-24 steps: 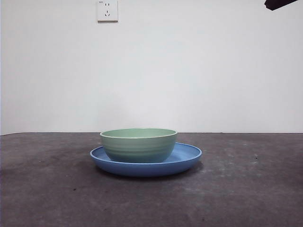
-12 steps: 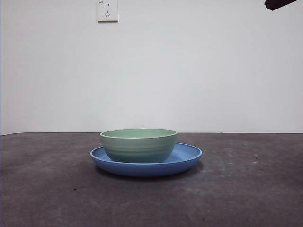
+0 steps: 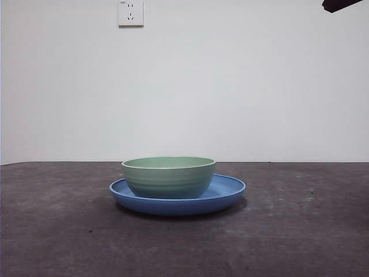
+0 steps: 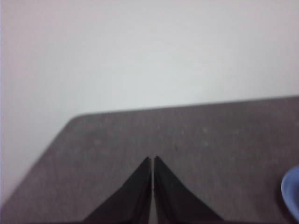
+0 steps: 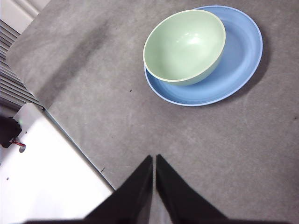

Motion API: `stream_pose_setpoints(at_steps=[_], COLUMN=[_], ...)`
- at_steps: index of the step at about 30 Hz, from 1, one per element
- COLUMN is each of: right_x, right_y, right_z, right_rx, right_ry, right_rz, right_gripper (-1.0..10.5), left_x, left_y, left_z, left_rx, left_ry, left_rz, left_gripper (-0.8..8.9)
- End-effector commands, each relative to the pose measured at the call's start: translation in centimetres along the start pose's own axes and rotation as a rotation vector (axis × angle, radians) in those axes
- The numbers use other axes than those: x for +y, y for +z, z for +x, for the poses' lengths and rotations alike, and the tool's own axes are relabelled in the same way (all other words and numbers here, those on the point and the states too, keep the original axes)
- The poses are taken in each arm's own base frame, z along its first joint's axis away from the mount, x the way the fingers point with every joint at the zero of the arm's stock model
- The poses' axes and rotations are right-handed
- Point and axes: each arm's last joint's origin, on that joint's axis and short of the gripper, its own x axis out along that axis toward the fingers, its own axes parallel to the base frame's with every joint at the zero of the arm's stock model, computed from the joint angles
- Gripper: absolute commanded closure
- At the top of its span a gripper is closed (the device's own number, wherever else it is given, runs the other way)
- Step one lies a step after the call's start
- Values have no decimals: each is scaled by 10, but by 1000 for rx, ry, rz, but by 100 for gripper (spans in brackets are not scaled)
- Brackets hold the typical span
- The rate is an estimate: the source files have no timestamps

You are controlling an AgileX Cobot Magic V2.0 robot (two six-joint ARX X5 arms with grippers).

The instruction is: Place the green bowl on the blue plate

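Right hand [image 5: 153, 161] closed (empty), well apart from green bowl [image 5: 184, 46], on blue plate [image 5: 243, 56]

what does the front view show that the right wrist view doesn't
Only the front view shows the wall socket and the ridged outside of the green bowl. Only the right wrist view shows the bowl's empty inside, the shut right gripper and the white panel off the table's edge. Both show the bowl sitting off-centre on the blue plate.
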Motion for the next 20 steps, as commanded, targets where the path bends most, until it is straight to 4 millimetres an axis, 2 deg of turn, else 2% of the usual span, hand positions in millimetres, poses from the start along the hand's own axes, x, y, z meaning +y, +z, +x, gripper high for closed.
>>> stream_pose_setpoints(at_steps=[1, 8, 20], right_x=[3, 3, 3], right_y=[5, 5, 5], right_z=[-2, -2, -2], right_rx=[-16, -16, -16], right_ry=[8, 8, 8], right_rz=[-23, -23, -23], right_gripper=[940, 940, 940], left_x=[-1, -4, -6], left_y=[-15, -46, -75], left_z=[0, -1, 2], left_rx=[9, 45, 142], left_ry=[7, 5, -1], left_rz=[-5, -28, -40], left_gripper=[805, 805, 805])
